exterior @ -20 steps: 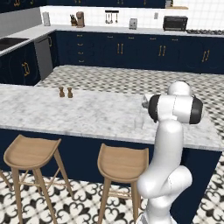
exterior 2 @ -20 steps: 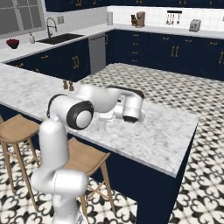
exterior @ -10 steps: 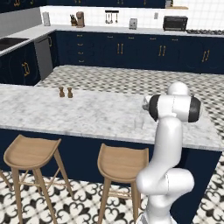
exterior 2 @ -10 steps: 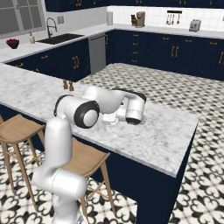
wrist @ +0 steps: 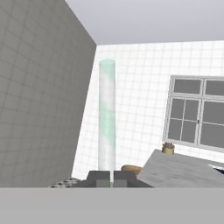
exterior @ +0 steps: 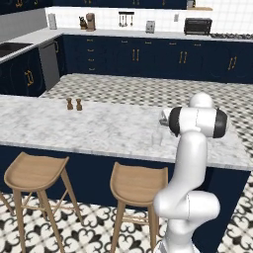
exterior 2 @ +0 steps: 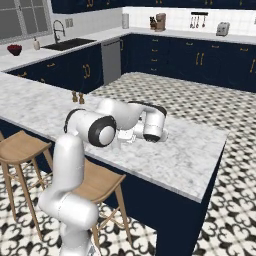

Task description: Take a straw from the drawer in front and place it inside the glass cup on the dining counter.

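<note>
Folding back low over the dining counter [exterior: 99, 131], the gripper [wrist: 110, 179] pinches 1 straw [wrist: 106, 118]; 1 glass cup [exterior: 156, 138], 2 shakers [exterior: 74, 104], 2 stools [exterior: 34, 172].

Two shakers [exterior: 74, 104], two stools [exterior: 35, 171], one straw [wrist: 106, 118].

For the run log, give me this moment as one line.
gripper: shut on straw | arm: over counter | cup: no straw yet
</note>
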Motion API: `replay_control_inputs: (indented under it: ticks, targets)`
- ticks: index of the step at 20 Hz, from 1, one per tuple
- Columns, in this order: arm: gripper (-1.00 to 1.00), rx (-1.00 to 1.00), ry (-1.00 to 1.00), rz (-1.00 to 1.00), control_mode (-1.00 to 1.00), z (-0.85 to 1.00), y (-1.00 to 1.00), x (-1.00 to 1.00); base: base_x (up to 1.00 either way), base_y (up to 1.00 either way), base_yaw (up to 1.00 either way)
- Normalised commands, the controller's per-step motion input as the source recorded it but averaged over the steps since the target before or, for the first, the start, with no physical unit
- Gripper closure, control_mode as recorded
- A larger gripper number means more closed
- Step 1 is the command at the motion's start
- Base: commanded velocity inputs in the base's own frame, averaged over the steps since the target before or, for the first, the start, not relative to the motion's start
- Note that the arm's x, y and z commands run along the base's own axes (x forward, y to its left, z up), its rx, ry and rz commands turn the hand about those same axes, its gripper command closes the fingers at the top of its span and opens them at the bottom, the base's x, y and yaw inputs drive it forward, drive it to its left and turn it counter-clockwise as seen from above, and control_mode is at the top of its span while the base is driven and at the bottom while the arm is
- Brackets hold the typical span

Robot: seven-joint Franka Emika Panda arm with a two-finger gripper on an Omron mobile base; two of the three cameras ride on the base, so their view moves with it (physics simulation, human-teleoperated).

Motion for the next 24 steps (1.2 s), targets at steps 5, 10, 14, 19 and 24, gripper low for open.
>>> replay_control_inputs:
  ticks: [5,10,14,19,24]
  targets:
    - [1.0,0.0,0.0,0.0,-1.0,-0.08,-0.03,0.14,0.0,0.0,0.0]
    - [1.0,0.0,-0.01,0.0,-1.0,-0.08,-0.12,0.07,0.0,0.0,0.0]
    - [1.0,0.0,-0.01,0.0,-1.0,-0.15,-0.14,0.0,0.0,0.0,0.0]
    - [1.0,0.0,0.0,0.0,-1.0,-0.2,-0.05,0.05,0.0,0.0,0.0]
    - [1.0,0.0,0.0,0.0,-1.0,-0.15,0.0,0.25,0.0,0.0,0.0]
